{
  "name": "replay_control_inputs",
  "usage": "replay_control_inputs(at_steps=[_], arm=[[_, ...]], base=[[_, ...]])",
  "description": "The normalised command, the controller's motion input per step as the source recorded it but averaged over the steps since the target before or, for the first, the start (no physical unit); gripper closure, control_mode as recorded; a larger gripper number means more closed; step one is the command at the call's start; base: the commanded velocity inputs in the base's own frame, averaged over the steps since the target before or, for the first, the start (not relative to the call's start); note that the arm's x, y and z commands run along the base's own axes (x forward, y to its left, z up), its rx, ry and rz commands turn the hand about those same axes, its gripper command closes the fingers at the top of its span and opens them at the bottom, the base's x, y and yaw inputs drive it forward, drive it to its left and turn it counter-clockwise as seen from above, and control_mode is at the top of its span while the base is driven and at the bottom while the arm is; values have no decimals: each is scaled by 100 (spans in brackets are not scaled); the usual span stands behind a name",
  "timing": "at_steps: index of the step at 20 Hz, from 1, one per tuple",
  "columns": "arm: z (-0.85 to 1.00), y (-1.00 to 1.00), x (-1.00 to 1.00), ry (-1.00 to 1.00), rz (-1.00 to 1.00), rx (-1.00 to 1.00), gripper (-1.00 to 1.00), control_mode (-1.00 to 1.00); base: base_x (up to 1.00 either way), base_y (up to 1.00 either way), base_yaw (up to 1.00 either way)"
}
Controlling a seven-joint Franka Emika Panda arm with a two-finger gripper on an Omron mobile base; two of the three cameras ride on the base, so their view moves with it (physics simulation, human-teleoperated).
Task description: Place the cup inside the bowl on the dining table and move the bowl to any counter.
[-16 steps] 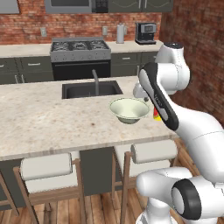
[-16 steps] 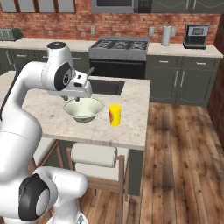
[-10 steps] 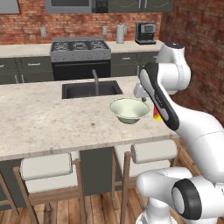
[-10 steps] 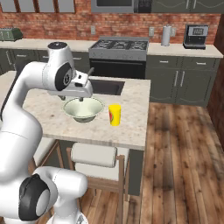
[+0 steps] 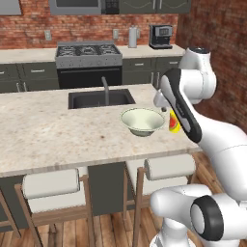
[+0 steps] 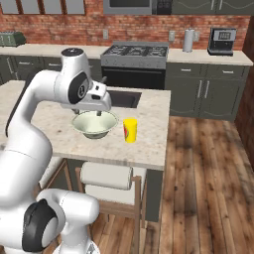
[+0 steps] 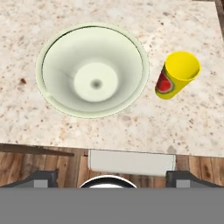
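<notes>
The pale green-white bowl (image 7: 92, 70) stands empty on the dining table (image 5: 53, 130), near its front edge. To its right, a short gap away, the yellow cup (image 7: 177, 75) stands upright with its red patch facing the bowl. In the right base view the cup (image 6: 130, 130) is right of the bowl (image 6: 95, 123); in the left base view my arm covers part of the cup (image 5: 173, 125). My gripper (image 6: 99, 113) hangs open short of the bowl, pointing straight down, with nothing between its fingers (image 7: 42, 177).
A black inset sink (image 5: 100, 98) with a faucet (image 5: 104, 89) lies just behind the bowl. Cushioned stools (image 5: 50, 184) stand under the table's front edge. The back counter (image 6: 206, 56) carries a stove (image 6: 135, 51), paper towel roll and coffee machine (image 6: 222, 40).
</notes>
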Motion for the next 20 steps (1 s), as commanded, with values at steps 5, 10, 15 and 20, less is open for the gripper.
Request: replay_control_inputs(at_steps=[5, 10, 15, 20], arm=[[0, -50, 0, 0, -5, 0, -100, -100], [0, -46, 0, 0, -10, 0, -100, -100], [0, -30, 0, 0, -7, 0, -100, -100], [0, -24, 0, 0, -5, 0, -100, -100]], base=[[0, 0, 0], [0, 0, 0], [0, 0, 0], [0, 0, 0]])
